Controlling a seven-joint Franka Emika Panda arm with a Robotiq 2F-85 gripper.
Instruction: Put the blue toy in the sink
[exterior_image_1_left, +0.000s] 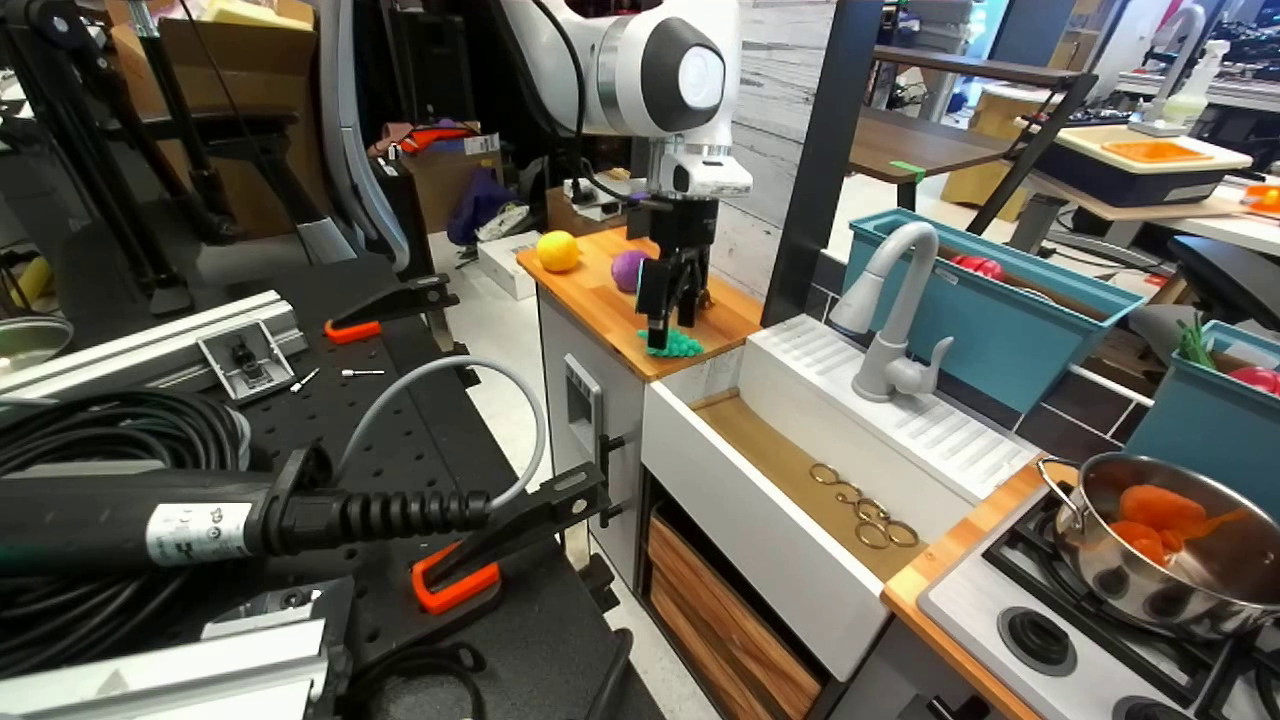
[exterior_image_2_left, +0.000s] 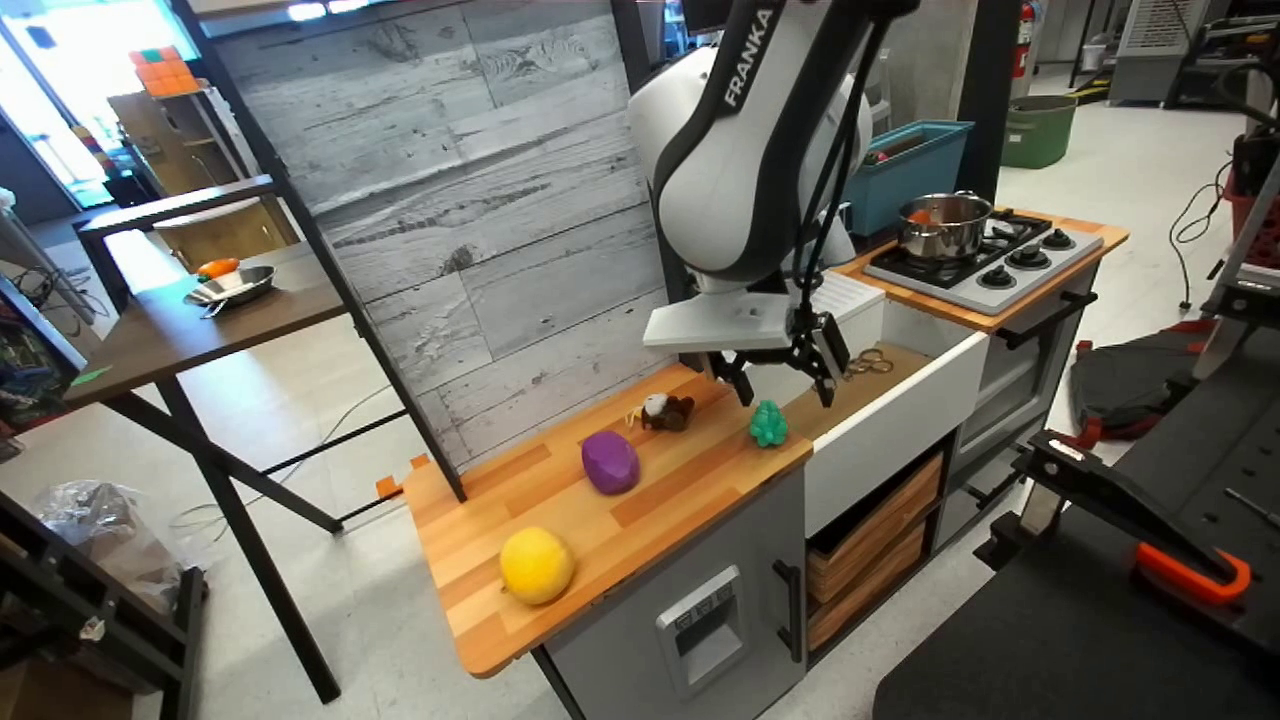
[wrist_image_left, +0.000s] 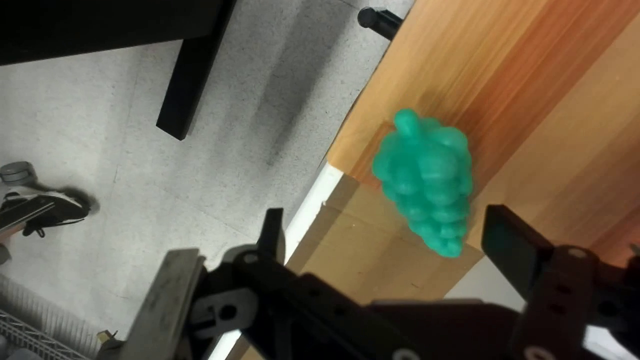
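The blue toy is a teal, bumpy, grape-bunch shape. It lies on the wooden counter by the sink's near end, in both exterior views and in the wrist view. The white sink has a tan bottom and shows also in an exterior view and the wrist view. My gripper is open and empty, fingers pointing down. In an exterior view its fingertips are above the toy. In the wrist view the toy is just beyond the gap between the fingertips, not between them.
A purple toy, a yellow ball-like toy and a brown-and-white toy lie on the same counter. A grey faucet rises behind the sink. Metal rings lie inside the sink. A pot stands on the stove.
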